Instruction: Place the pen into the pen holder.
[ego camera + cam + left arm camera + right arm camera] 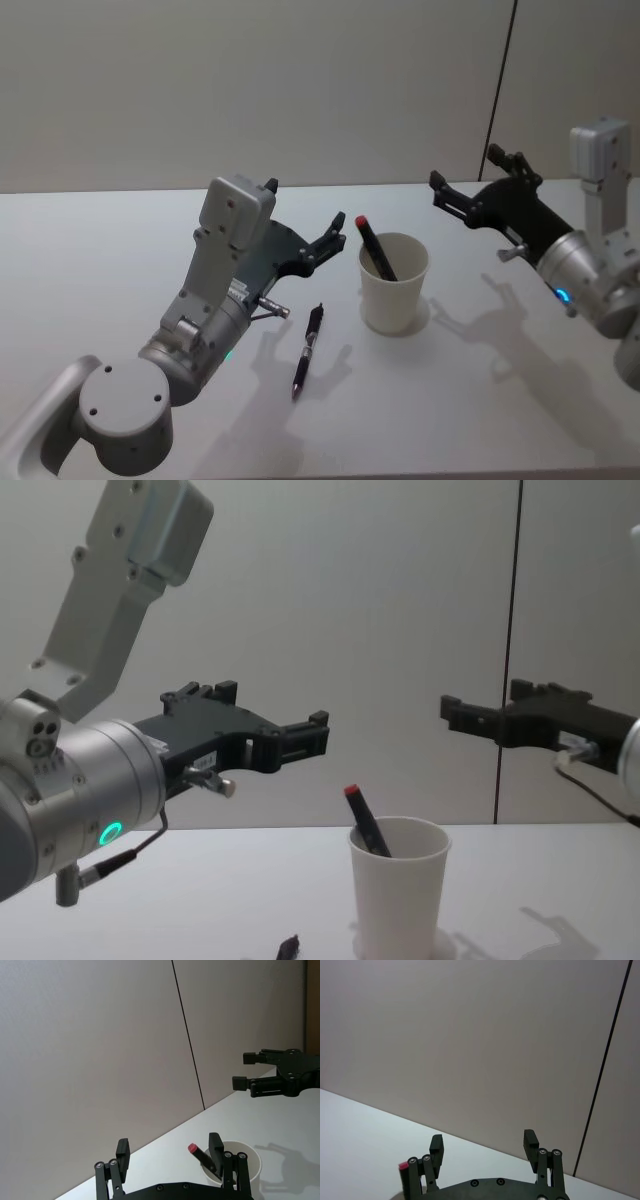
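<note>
A black pen [308,350] with dark red bands lies flat on the white table, just left of the pen holder [390,300], a white paper cup [398,910] [251,1161]. Another pen with a red cap [374,245] [362,818] [198,1153] stands leaning inside the cup. My left gripper [328,243] [318,732] [169,1150] hovers open and empty above the table, left of the cup's rim and beyond the lying pen. My right gripper [466,167] [485,702] [483,1141] hangs open and empty in the air to the right of the cup, higher than its rim.
The white table [480,400] runs back to a plain grey wall with a dark vertical seam [500,90]. Shadows of the arms fall on the table right of the cup. My right gripper [260,1072] also shows far off in the left wrist view.
</note>
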Available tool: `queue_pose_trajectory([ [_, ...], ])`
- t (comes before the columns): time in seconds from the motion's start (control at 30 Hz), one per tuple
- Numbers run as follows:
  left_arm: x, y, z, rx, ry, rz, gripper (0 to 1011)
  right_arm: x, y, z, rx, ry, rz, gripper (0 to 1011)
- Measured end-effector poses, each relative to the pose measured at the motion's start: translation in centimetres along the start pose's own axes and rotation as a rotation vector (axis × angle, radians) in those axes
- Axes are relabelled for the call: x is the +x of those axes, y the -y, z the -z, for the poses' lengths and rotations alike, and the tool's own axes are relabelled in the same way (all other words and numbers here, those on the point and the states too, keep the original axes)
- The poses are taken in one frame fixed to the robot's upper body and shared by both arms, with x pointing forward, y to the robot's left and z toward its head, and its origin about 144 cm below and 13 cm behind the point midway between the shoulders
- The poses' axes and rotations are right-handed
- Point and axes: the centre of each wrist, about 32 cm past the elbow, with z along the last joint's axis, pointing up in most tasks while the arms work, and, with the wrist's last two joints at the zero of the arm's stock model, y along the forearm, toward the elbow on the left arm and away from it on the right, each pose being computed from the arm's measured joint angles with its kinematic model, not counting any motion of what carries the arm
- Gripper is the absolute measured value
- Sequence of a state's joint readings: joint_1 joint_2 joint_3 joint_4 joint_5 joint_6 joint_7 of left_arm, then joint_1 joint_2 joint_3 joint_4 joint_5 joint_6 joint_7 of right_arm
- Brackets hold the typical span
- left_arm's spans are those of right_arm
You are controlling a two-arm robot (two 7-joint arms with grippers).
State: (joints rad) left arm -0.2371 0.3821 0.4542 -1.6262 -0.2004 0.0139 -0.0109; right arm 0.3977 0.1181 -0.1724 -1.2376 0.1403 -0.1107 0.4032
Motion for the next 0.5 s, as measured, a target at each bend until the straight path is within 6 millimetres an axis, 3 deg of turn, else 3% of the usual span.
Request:
queue_pose_trajectory([
  [0.5, 0.0, 0.0, 0.0, 0.000, 0.000, 0.000, 1004, 2.6, 2.6, -0.8, -0.096, 0.059, 0.014, 1002],
])
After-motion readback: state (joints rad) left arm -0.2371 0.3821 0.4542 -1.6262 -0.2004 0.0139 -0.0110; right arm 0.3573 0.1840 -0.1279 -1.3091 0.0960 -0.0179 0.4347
